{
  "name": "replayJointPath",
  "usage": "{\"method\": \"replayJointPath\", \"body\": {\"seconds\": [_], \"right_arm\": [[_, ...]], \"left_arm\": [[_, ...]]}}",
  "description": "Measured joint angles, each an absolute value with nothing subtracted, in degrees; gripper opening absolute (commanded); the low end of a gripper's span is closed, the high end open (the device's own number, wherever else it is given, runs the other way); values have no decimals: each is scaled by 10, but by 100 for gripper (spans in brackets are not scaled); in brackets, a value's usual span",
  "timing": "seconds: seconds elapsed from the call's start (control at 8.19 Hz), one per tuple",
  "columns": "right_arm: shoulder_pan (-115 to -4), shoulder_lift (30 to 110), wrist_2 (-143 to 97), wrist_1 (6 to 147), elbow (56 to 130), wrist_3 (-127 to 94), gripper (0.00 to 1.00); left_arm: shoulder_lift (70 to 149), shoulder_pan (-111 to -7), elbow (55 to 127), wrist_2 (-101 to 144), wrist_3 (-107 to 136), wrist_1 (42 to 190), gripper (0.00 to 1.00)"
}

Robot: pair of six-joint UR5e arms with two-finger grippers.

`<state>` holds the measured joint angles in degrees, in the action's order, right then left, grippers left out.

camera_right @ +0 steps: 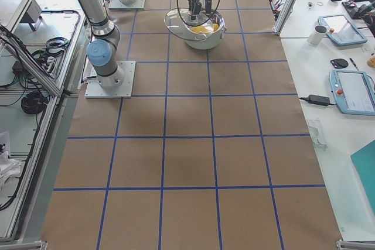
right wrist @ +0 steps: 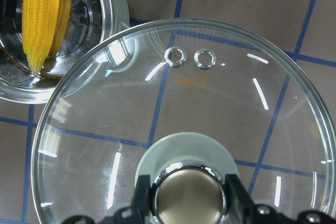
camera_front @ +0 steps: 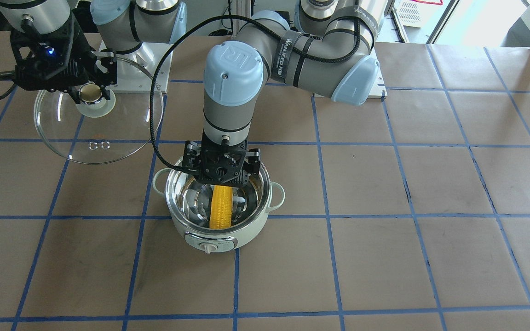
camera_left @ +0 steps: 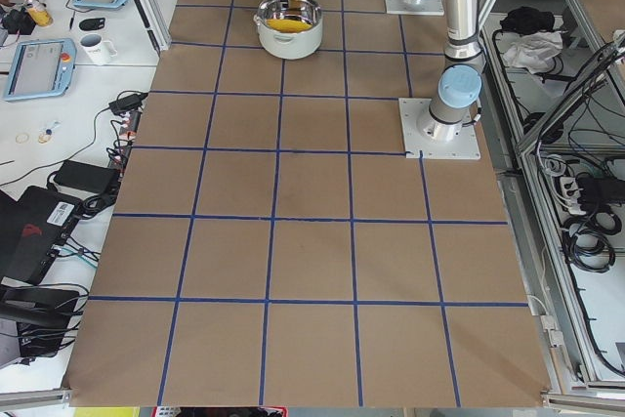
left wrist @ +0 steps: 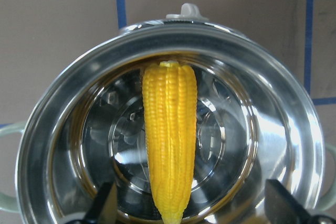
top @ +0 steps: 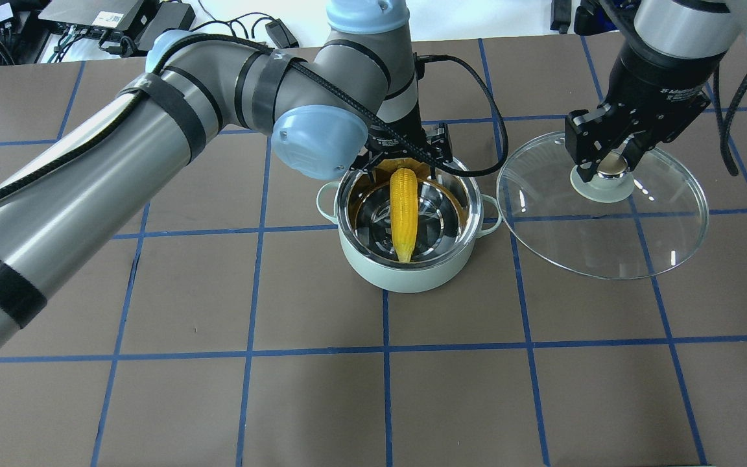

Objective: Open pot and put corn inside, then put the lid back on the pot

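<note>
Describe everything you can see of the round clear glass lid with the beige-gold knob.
The round clear glass lid is metal-rimmed, with a pale green centre disc, a shiny beige-gold knob and two metal-ringed vent holes near one edge. The right gripper clamps the knob from both sides. The lid hangs roughly level beside the open mint-green pot. Its edge overlaps the pot in the right wrist view, so it seems held in the air.

Left gripper (camera_front: 222, 178) directly above open pot (camera_front: 256, 227)
</note>
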<state>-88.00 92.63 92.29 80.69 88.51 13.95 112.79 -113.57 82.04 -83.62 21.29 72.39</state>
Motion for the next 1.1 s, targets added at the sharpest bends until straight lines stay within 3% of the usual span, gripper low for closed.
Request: {"method": "replayJointPath", "body": {"seconds": [1.1], "right_arm": [[-885, 929, 920, 808, 883, 129, 0]], "left_arm": [[960, -937, 827, -838, 42, 808, 100]]}}
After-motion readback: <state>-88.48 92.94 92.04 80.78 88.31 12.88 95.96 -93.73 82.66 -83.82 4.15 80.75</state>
